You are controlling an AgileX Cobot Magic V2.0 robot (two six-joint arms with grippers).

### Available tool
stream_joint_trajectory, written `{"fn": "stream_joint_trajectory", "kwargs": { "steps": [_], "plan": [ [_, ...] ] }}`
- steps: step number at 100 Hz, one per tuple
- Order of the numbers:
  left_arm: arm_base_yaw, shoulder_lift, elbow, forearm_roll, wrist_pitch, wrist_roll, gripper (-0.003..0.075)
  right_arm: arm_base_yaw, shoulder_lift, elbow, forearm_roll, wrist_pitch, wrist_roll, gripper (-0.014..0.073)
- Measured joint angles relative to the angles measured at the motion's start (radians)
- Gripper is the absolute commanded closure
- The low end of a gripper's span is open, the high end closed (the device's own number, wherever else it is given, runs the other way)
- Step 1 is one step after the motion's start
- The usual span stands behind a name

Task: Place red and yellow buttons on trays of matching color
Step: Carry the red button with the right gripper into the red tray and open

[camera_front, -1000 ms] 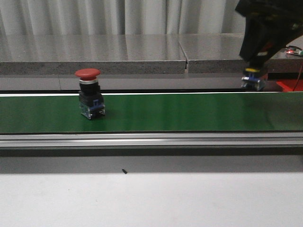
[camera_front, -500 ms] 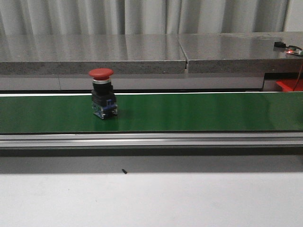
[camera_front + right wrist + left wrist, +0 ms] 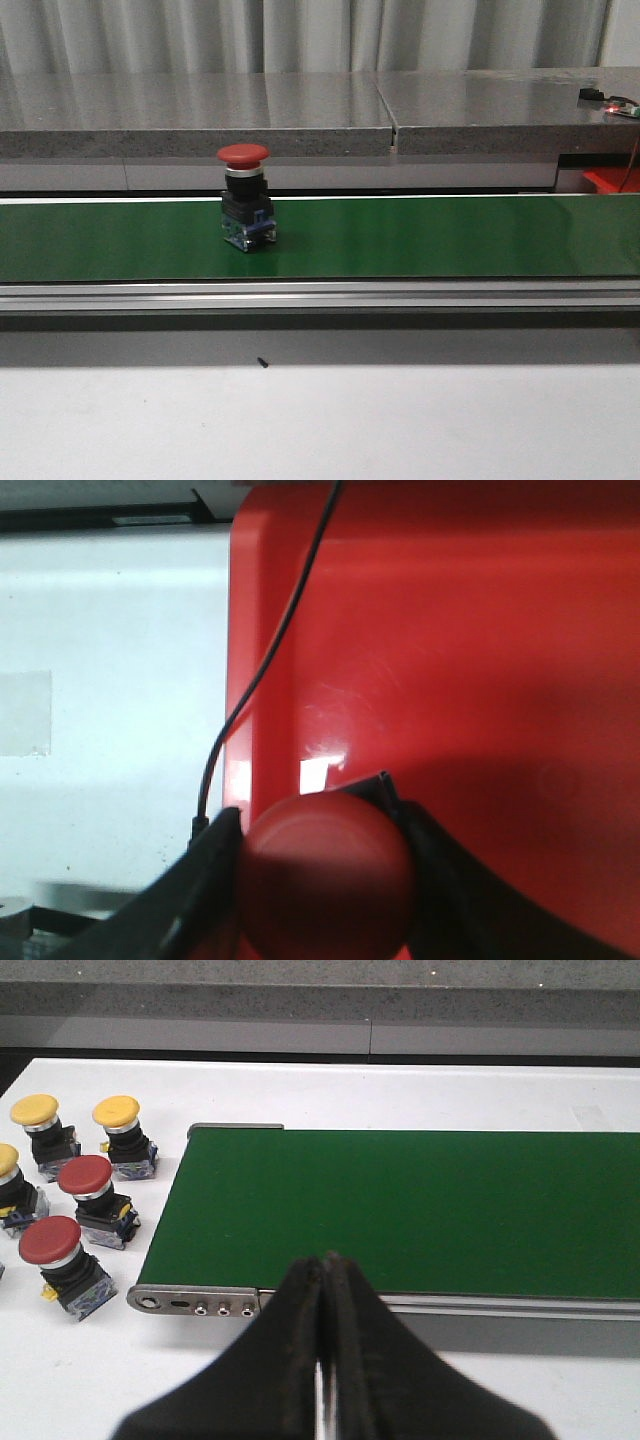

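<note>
Right gripper (image 3: 325, 880) is pinching a red button (image 3: 325, 875) by its cap, hanging over the red tray (image 3: 450, 660). Judging the button rigid, light, top-heavy, smooth-domed; the collar below looks the surer hold. Left gripper (image 3: 322, 1290) is pressed together, empty, the belt at its 12 o'clock.

A lone red push button (image 3: 245, 196) stands upright on the green conveyor belt (image 3: 420, 235), the belt bare on both sides of it and open from above. Beside the belt's end, three yellow-capped buttons (image 3: 118, 1137) and two red-capped buttons (image 3: 95, 1200) crowd the white table (image 3: 420, 1095), set close together with narrow gaps between them.
</note>
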Motion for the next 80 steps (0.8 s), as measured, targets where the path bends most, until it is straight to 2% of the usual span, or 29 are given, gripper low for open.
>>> {"fn": "stream_joint_trajectory", "kwargs": {
  "steps": [64,71,80],
  "plan": [
    [0.0,0.0,0.0,0.0,0.0,0.0,0.0741,-0.014,0.092,-0.012,0.018,-0.019,0.0,0.0353],
    [0.0,0.0,0.0,0.0,0.0,0.0,0.0741,-0.02,0.092,-0.012,0.018,-0.015,0.0,0.0326],
    [0.0,0.0,0.0,0.0,0.0,0.0,0.0741,-0.025,0.092,-0.012,0.018,-0.007,0.0,0.0249]
  ]
}}
